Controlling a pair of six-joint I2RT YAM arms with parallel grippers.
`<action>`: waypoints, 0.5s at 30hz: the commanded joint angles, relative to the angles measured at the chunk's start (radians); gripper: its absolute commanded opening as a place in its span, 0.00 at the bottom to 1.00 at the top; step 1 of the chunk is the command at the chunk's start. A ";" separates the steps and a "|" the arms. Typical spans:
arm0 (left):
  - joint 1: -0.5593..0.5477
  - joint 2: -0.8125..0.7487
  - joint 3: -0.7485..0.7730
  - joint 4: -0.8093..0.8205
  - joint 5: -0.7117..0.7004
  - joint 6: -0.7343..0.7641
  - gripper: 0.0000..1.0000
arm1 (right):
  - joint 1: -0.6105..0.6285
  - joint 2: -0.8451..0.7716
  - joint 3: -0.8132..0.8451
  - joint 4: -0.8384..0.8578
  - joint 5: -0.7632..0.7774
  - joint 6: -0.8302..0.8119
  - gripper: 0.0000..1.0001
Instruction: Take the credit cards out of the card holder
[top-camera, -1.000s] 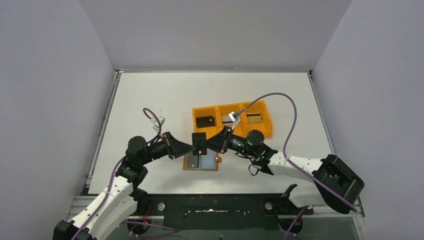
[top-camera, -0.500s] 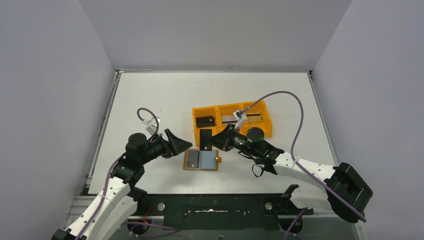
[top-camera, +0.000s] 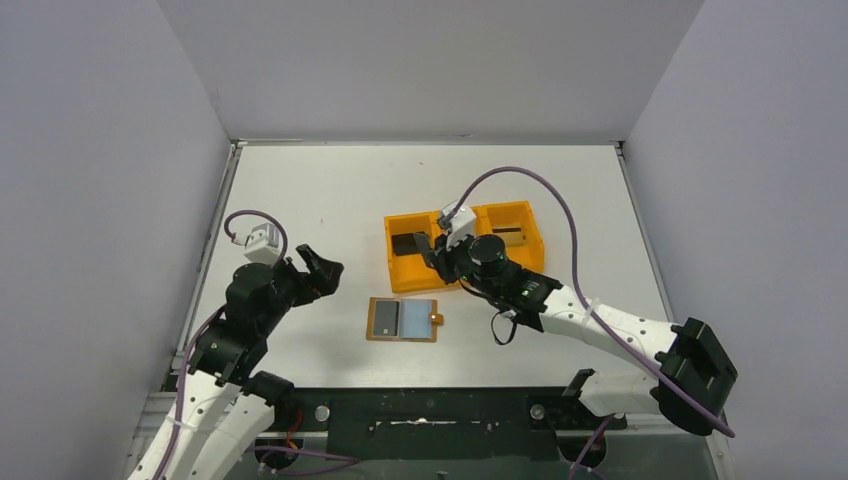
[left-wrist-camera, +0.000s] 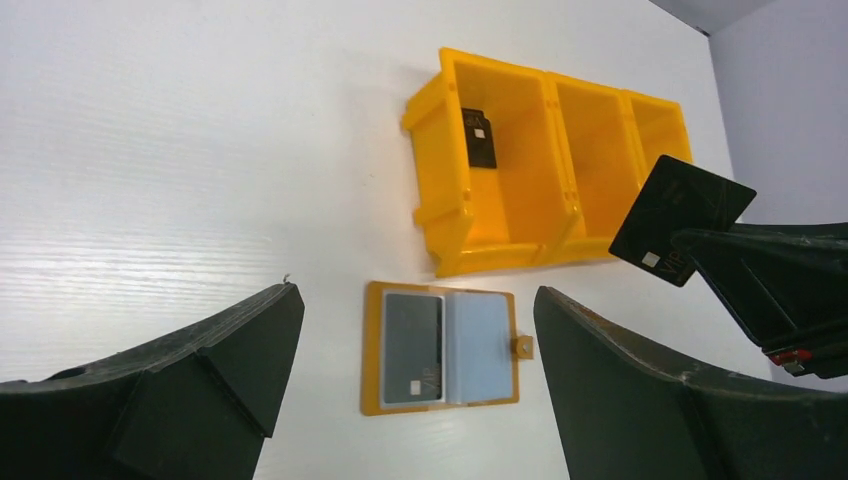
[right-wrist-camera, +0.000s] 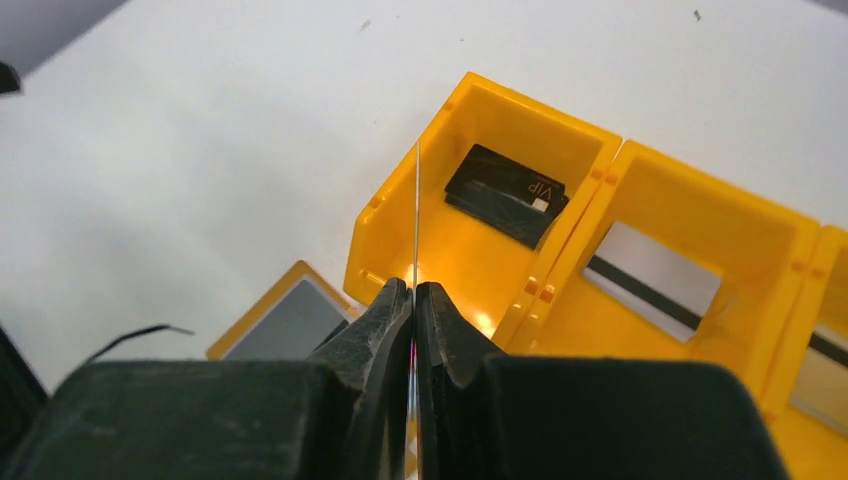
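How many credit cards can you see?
5 credit cards: one in the card holder, one per tray compartment, one in the right gripper. Others may be stacked.

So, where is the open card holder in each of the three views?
Top external: card holder lies open at lower centre, nearer the arms than the orange tray.
Left wrist: lower centre, below the tray.
Right wrist: only a corner, lower left, beside the tray.
Shared landmark: the tray's end compartment with the dark card.
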 joint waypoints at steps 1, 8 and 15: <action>0.004 -0.028 0.062 -0.039 -0.150 0.132 0.87 | 0.068 0.070 0.092 -0.006 0.097 -0.489 0.00; 0.007 -0.080 0.048 -0.049 -0.231 0.154 0.88 | 0.114 0.345 0.303 -0.161 0.195 -0.882 0.00; 0.010 -0.138 0.048 -0.057 -0.261 0.147 0.89 | 0.085 0.459 0.363 -0.154 0.171 -1.047 0.00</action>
